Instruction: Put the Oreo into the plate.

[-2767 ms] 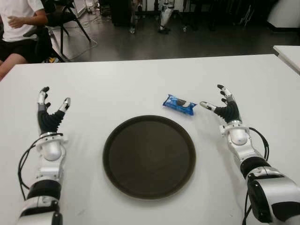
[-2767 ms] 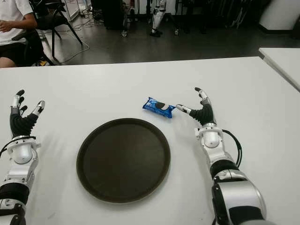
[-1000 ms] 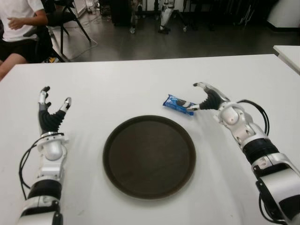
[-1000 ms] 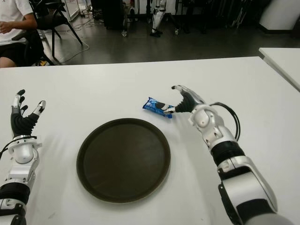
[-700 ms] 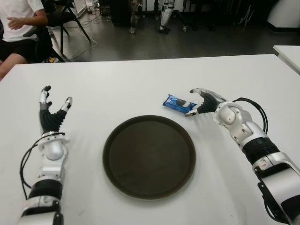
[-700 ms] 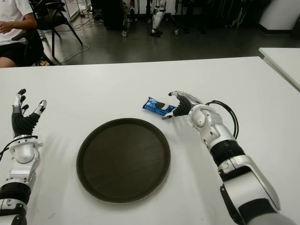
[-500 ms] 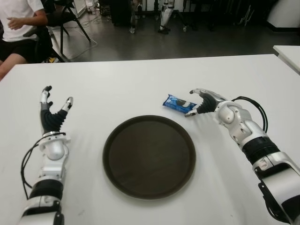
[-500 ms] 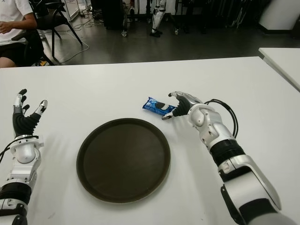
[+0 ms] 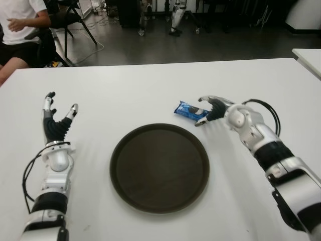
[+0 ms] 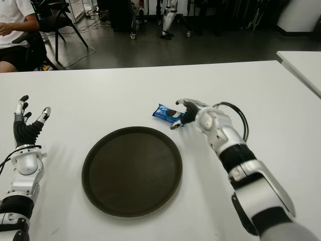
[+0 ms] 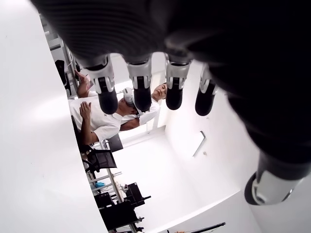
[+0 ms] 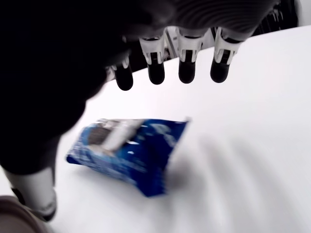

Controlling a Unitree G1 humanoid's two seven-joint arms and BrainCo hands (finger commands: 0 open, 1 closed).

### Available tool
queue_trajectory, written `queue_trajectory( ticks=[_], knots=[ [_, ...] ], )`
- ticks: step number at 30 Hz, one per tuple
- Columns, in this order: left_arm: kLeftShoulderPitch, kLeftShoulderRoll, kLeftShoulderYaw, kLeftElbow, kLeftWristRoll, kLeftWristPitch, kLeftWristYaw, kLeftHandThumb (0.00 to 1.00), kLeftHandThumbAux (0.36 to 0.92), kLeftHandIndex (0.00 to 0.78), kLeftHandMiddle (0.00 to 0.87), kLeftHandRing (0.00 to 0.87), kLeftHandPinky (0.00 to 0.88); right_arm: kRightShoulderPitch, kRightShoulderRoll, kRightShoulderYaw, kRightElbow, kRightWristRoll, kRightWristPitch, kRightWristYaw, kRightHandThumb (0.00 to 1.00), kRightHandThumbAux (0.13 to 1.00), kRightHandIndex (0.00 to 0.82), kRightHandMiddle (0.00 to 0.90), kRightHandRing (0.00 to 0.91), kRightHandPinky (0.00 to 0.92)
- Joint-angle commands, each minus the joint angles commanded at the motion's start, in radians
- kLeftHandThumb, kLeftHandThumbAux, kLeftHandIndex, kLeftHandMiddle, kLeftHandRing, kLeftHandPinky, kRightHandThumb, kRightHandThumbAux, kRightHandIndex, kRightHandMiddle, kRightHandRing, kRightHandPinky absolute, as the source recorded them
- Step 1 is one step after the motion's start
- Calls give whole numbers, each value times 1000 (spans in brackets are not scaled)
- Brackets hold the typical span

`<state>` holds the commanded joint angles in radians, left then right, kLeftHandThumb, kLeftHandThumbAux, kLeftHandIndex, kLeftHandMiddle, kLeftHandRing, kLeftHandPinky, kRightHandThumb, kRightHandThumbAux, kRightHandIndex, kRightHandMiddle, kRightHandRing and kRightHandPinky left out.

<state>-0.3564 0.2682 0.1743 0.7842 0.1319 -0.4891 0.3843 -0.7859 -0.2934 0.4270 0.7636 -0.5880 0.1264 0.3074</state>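
Observation:
The Oreo [image 9: 188, 110] is a small blue pack lying flat on the white table [image 9: 150, 85], just beyond the right rim of the round dark brown plate [image 9: 159, 168]. My right hand [image 9: 202, 110] hovers palm-down at the pack's right end, open. In the right wrist view its fingers [image 12: 187, 58] arch above the Oreo [image 12: 129, 153] and the thumb stands on the pack's other side, none of them closed on it. My left hand [image 9: 57, 120] shows left of the plate, fingers spread upward and holding nothing.
A seated person [image 9: 20, 25] and black chairs are beyond the table's far left corner. A second white table [image 9: 308, 56] begins at the right edge. Bare tabletop lies on every side of the plate.
My right hand has swung left from beside the plate and turned palm-down, ending over the Oreo's right end. The pack, the plate and my left hand have stayed in place.

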Motion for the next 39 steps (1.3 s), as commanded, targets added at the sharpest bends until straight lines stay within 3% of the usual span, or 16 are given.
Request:
queue_trajectory(
  ticks=[5, 18, 30, 39],
  knots=[
    [-1, -1, 0, 0, 0, 0, 1, 0, 595, 16, 0, 0, 0, -14, 11, -3, 19, 11, -13, -2, 0, 710, 0, 0, 0, 0],
    [4, -10, -6, -15, 7, 6, 11, 0, 595, 16, 0, 0, 0, -108, 38, 39, 153, -3, -52, 50, 0, 734, 0, 0, 0, 0],
    [10, -20, -9, -30, 17, 13, 19, 0, 595, 16, 0, 0, 0, -156, 60, 52, 254, -1, -81, 34, 0, 753, 0, 0, 0, 0],
    [11, -23, -7, -35, 20, 16, 19, 0, 595, 16, 0, 0, 0, -169, 70, 54, 283, 0, -108, 20, 0, 711, 0, 0, 0, 0]
  ],
)
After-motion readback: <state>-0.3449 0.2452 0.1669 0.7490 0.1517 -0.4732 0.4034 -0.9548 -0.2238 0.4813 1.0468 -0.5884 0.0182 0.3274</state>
